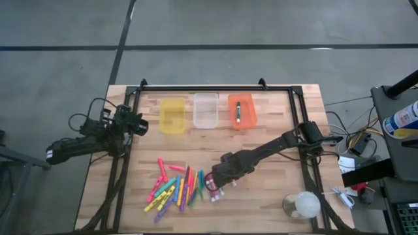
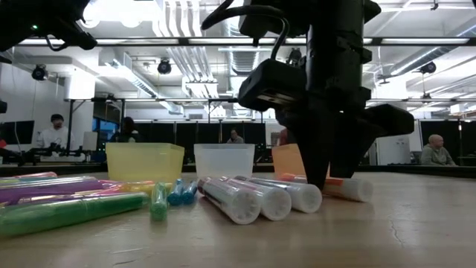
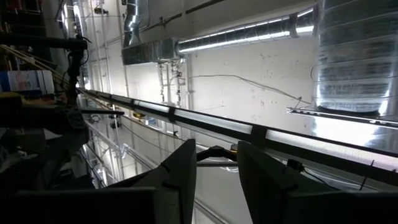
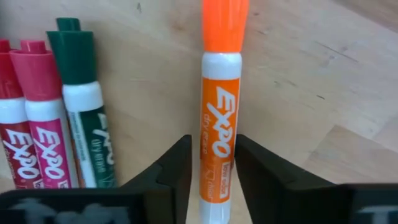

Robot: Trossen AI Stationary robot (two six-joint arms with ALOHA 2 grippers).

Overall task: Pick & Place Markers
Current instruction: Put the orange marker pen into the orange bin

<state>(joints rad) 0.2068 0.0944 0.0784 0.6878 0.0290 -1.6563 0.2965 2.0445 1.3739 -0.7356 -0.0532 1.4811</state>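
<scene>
My right gripper (image 1: pixel 219 184) points down at the right end of a spread of markers (image 1: pixel 173 189) lying on the wooden table. Its fingers straddle a white marker with an orange cap (image 4: pixel 221 124), which lies flat. That marker also shows behind the fingers in the low view (image 2: pixel 349 187). Beside it lie white markers with green (image 4: pixel 81 93), pink (image 4: pixel 43 124) and red (image 4: pixel 7 130) caps. My left gripper (image 3: pixel 216 155) waits at the table's left edge (image 1: pixel 137 124), raised, open and holding nothing. My right gripper closes its two fingers on the long sides of the orange-capped marker's white barrel (image 4: pixel 217 155), toward the end away from the cap. The fingers come from above, pointing down, and lie across the marker. The marker rests flat on the table.
Three bins stand in a row at the far side: yellow (image 1: pixel 173 115), clear (image 1: pixel 205 109) and orange (image 1: pixel 240 111), the orange one with a marker in it. A clear round object (image 1: pixel 302 205) sits near the front right corner. Black frame rails (image 1: pixel 215 87) border the table.
</scene>
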